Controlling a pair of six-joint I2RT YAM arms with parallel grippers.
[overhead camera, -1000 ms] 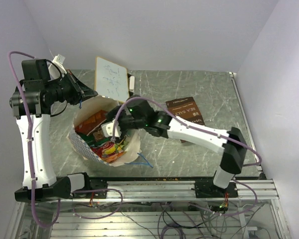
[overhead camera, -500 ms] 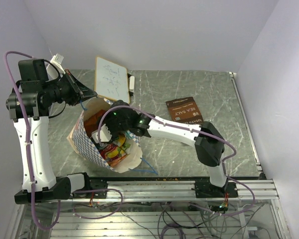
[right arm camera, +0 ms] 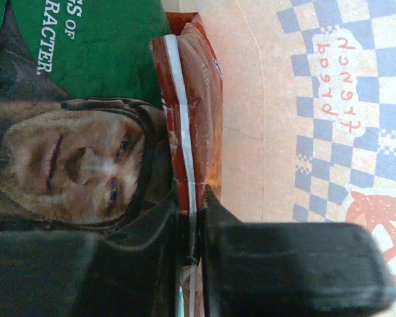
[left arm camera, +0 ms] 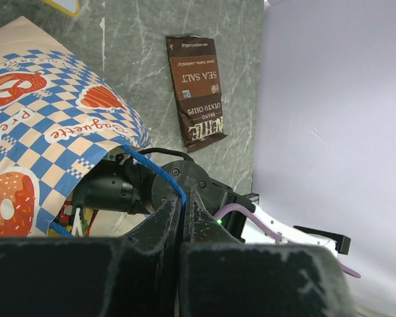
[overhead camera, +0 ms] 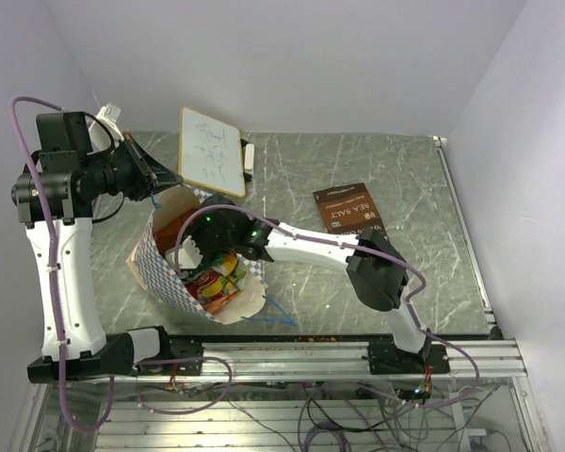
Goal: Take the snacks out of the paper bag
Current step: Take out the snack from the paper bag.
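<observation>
- The left gripper (overhead camera: 168,179) is seen at the far left rim of the paper bag (overhead camera: 158,273). In the left wrist view its fingers are pressed together on the blue cord handle (left arm camera: 155,173), which runs up out of the bag mouth into the closed tips.
- The paper bag is stood on the table (overhead camera: 424,160) in front of the left arm. Its mouth is open upward and tipped toward the right, and its blue-and-white checkered outside with red-orange emblems (left arm camera: 46,132) is turned toward the left wrist camera.
- A white board (overhead camera: 212,151) with scribbles is propped just behind the bag, near the left gripper.
- The right gripper (overhead camera: 198,248) is reached down into the bag mouth, with the right arm stretched across from the right side of the table.
- In the right wrist view the right gripper (right arm camera: 190,214) is clamped on the sealed edge of an orange-red packet (right arm camera: 201,112), which is held upright between the two fingers.
- A green packet (right arm camera: 99,46) with white lettering and a printed face is lying just beside the orange-red packet, on its left in that view. The cream inner wall of the bag (right arm camera: 257,132) is on its right.
- More packets in yellow and red (overhead camera: 217,282) are seen inside the bag below the right gripper. Their exact number cannot be told.
- A brown packet (overhead camera: 350,209) with "SEA SALT" lettering is lying flat on the table, well apart from the bag on its right. It is also seen in the left wrist view (left arm camera: 197,92).
</observation>
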